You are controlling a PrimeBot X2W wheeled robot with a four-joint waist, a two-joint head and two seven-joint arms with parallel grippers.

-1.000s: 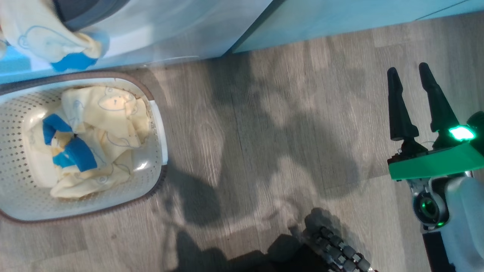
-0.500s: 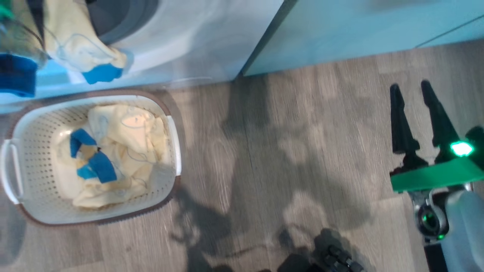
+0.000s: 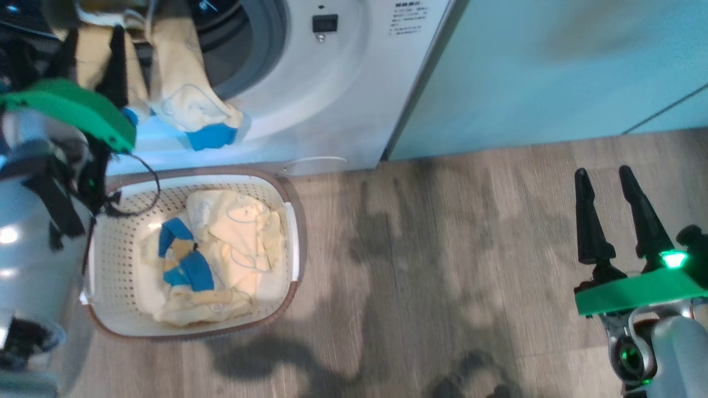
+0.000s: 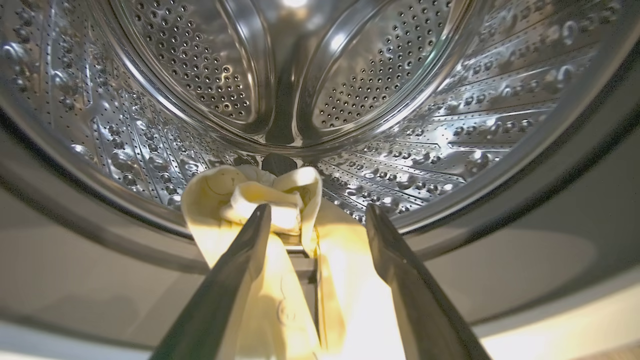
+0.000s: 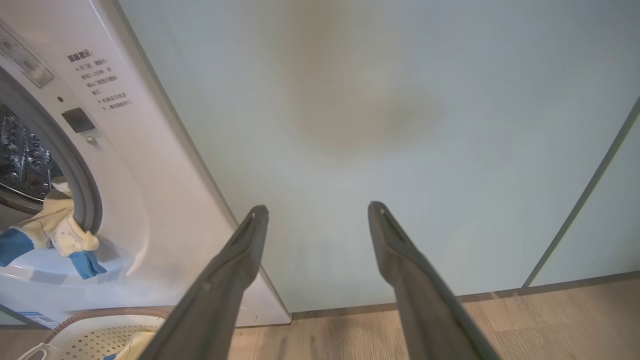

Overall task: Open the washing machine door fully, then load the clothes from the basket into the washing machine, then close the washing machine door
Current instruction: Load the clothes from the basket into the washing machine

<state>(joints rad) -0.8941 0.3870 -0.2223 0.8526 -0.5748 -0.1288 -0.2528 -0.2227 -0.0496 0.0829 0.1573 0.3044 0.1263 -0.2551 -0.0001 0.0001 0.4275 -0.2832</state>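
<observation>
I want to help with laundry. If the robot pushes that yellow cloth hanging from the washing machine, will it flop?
Probably yes: the yellow cloth droops over the washing machine rim in soft folds. Likely light, being thin. It may slide out, since its blue end hangs outside.

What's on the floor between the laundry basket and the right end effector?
Nothing: in the head view the stretch between the basket and the right end effector is bare wood floor, crossed only by shadows.

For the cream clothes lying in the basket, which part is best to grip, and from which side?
Probably the raised fold of the clothes, coming straight down from above: the basket walls block every side, and that bunched fold gives loose fabric to pinch.
</observation>
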